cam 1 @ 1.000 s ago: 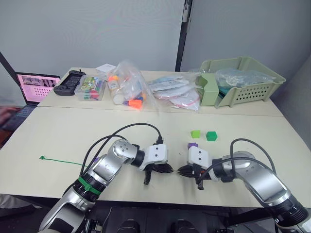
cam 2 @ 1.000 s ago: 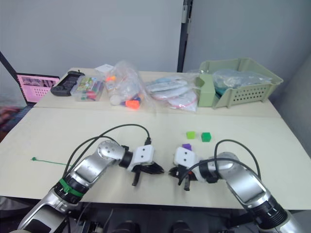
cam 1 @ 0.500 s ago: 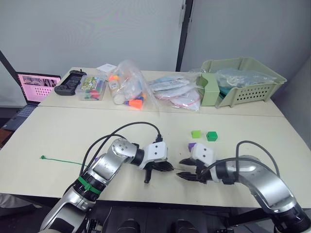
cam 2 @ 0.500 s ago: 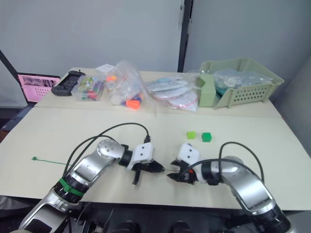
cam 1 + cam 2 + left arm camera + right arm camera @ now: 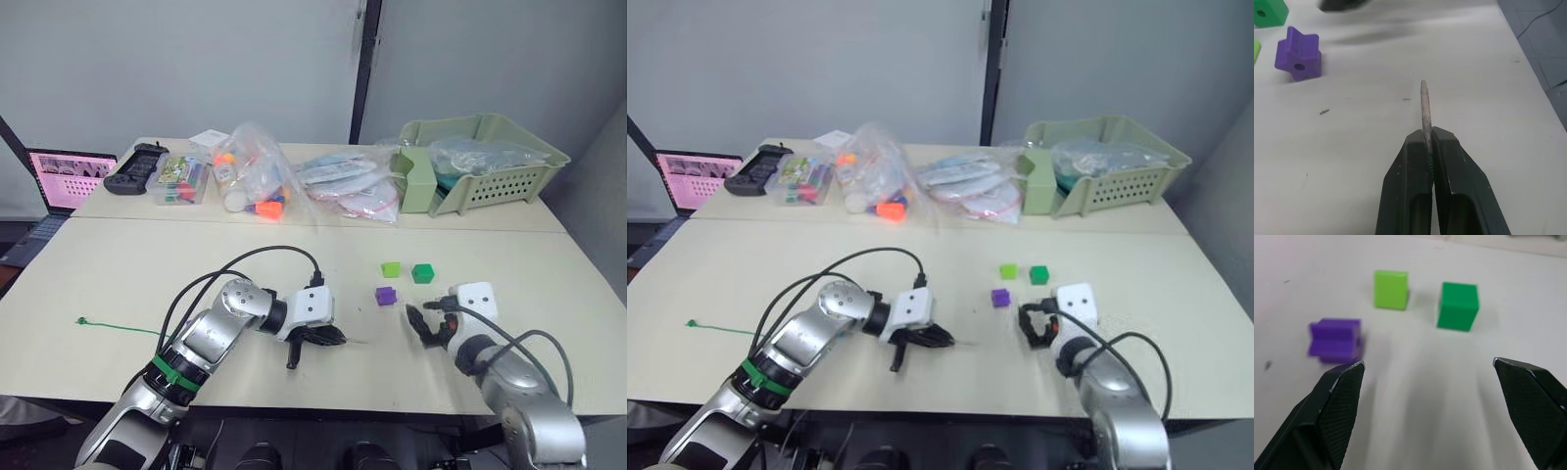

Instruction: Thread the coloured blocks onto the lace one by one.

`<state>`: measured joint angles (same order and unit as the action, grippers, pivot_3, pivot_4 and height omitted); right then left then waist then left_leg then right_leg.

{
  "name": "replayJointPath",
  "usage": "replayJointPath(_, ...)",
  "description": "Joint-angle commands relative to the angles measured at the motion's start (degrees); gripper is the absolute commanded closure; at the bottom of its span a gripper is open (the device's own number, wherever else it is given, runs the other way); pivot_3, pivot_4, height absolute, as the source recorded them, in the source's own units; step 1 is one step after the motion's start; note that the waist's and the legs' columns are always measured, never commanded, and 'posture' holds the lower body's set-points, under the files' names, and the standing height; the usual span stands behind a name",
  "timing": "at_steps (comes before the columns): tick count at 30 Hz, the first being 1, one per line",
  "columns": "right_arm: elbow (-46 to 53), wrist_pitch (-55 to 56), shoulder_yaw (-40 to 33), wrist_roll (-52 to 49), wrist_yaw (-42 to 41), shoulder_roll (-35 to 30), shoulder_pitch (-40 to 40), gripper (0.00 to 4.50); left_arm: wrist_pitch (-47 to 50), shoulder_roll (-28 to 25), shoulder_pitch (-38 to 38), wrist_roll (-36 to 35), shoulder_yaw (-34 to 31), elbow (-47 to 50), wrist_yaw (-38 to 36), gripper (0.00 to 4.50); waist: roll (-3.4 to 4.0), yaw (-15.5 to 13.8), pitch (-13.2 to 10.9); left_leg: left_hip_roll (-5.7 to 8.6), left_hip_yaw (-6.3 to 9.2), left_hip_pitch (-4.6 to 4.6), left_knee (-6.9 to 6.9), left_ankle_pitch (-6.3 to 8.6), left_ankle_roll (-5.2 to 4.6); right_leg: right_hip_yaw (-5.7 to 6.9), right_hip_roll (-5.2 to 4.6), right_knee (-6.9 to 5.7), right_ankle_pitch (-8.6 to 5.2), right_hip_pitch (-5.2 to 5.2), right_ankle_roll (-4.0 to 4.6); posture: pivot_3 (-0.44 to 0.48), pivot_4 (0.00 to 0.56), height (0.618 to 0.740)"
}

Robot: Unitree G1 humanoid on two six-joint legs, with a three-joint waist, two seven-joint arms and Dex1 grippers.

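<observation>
Both arms are silver-grey metal with black joints; a green band rings the left forearm; thick black cables loop to white wrist blocks, the right one showing two dark dots; the left hand (image 5: 328, 337) and right hand (image 5: 423, 326) have black fingers (image 5: 1334, 406) with finely textured pads.

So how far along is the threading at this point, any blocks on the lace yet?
No threaded block can be seen. In hand: the left gripper is shut on the lace, its stiff pale tip sticking out past the fingers. The right gripper is open, empty, facing the loose purple block, lime green block and dark green block on the table. All three remain to thread.
</observation>
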<state>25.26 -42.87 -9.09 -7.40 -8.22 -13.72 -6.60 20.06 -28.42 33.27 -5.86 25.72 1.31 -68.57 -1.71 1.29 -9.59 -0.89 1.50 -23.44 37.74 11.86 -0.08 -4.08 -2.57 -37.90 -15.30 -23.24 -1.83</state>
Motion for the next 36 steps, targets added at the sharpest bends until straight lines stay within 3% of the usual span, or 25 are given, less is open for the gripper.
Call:
replayJointPath(1,-7.72,5.92,-0.71,1.63,2.24,0.13,-5.67,0.06,-0.52,-0.35,-0.12,-0.39,-0.91,1.61,-0.02,4.50,0.01,0.01,0.00,0.00,0.00,-0.01,0.00,0.00,0.00,0.00,0.00,0.00,0.00,-0.01,0.00,0.000,0.150,0.740)
replayJointPath(12,-33.76,16.76,-1.24,3.52,4.97,-0.22,-18.24,0.06,0.14,-1.02,-0.61,-0.54,-1.32,2.51,0.88,4.50,0.02,0.01,-0.01,0.01,0.02,-0.05,-0.08,0.00,0.00,0.01,-0.02,0.08,0.01,-0.01,0.01,0.000,0.150,0.740)
replayJointPath(17,-34.39,18.78,-1.77,1.39,3.89,0.54,-18.41,1.63,0.49,-1.16,-0.57,-0.57,-1.51,2.46,1.10,4.50,0.02,0.02,0.00,0.02,0.03,-0.05,-0.08,0.00,0.00,0.02,-0.02,0.07,0.01,-0.01,0.01,0.000,0.150,0.740)
replayJointPath(22,-28.15,16.85,-2.61,-0.19,4.75,1.80,-16.27,3.29,0.40,-1.08,-0.36,-0.63,-1.42,2.03,1.16,4.50,0.02,0.02,0.00,0.01,0.04,-0.06,-0.08,0.00,0.00,0.01,-0.02,0.06,0.01,-0.01,0.01,0.000,0.150,0.740)
replayJointPath(26,-17.72,13.76,-2.26,-0.73,5.98,2.91,-13.13,3.30,0.13,-1.08,-0.30,-0.68,-1.39,1.72,0.99,4.50,0.03,0.10,0.00,0.00,0.05,-0.06,-0.09,0.00,0.00,0.01,-0.02,0.06,0.01,-0.03,0.01,0.000,0.150,0.740)
replayJointPath(29,-1.22,7.01,0.88,-1.72,7.45,5.13,-7.74,3.30,-0.13,-1.19,-0.45,-0.71,-1.36,1.50,0.75,4.50,0.05,0.07,0.00,0.00,0.07,-0.09,-0.11,0.00,0.00,0.02,-0.02,0.03,0.01,-0.07,0.01,0.000,0.150,0.740)
replayJointPath(32,11.48,0.67,5.62,-1.38,9.00,7.32,-2.10,3.30,-0.36,-1.37,-0.60,-0.75,-1.38,1.28,0.54,4.50,0.06,0.08,0.00,-0.01,0.08,-0.11,-0.15,0.00,0.00,0.02,-0.01,0.02,0.00,-0.11,0.01,0.000,0.150,0.740)
replayJointPath(36,26.24,-6.43,18.23,-0.26,11.60,8.91,9.95,3.30,-0.45,-1.53,-0.52,-0.84,-1.42,0.78,0.12,4.50,0.07,0.12,0.01,-0.03,0.09,-0.11,-0.15,0.00,0.00,0.04,0.00,0.05,-0.01,-0.12,0.00,0.000,0.150,0.740)
